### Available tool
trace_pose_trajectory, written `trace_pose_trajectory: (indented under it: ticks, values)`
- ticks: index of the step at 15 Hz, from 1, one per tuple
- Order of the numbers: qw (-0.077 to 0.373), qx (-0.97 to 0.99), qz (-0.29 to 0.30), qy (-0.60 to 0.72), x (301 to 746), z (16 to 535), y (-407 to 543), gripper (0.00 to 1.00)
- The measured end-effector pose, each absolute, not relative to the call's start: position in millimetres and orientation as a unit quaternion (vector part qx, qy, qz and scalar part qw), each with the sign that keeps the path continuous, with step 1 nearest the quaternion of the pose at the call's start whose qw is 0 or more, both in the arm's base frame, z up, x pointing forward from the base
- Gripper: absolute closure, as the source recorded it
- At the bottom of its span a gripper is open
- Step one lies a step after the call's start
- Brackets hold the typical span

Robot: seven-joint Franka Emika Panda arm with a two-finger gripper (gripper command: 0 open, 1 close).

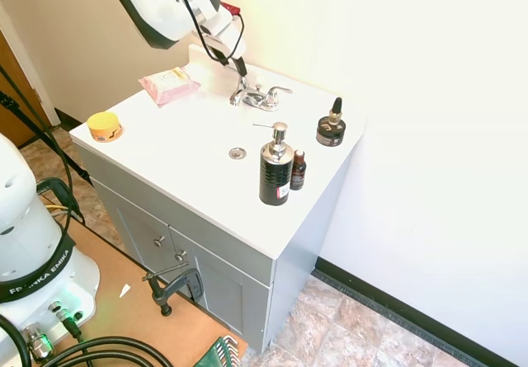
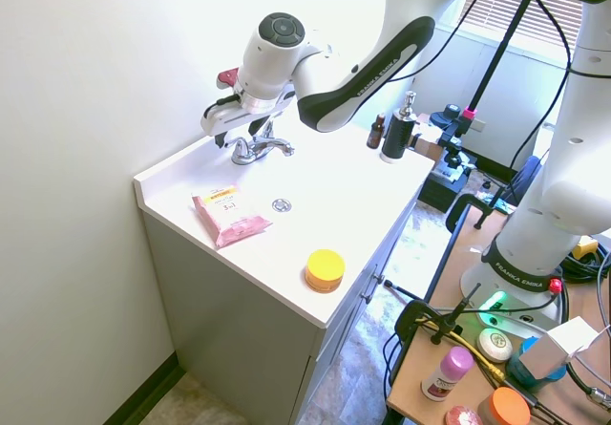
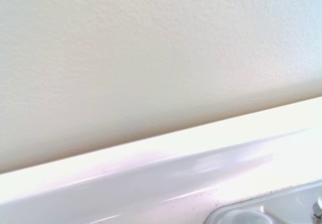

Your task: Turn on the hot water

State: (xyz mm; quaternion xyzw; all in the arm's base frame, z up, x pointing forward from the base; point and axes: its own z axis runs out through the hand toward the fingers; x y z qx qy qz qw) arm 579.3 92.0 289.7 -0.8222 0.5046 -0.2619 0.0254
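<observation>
One pincer (image 1: 242, 77) over hot lever (image 1: 238, 96), 2-handle tap (image 1: 261, 97)

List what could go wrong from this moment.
1. The gripper sits right over the tap, whose two levers are alike; it could push the right lever rather than the hot one.
2. The arm is close to the wall; a swing could scrape it.

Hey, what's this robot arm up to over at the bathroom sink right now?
The white Franka arm has its gripper down at the chrome two-handled tap at the back of the white vanity top, right by the left-hand lever, the hot one. No water is running. Whether the gripper is closed on the lever is unclear. The soap pump and pink wipes pack sit untouched.
</observation>
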Motion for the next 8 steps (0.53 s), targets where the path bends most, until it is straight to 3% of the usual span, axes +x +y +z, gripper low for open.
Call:
trace_pose_trajectory:
  ticks: [6, 8]
  values:
    - [0.019, -0.819, -0.253, 0.515, 580, 282, 88, 0.00]
    - [-0.002, -0.815, -0.239, 0.527, 577, 275, 77, 0.00]
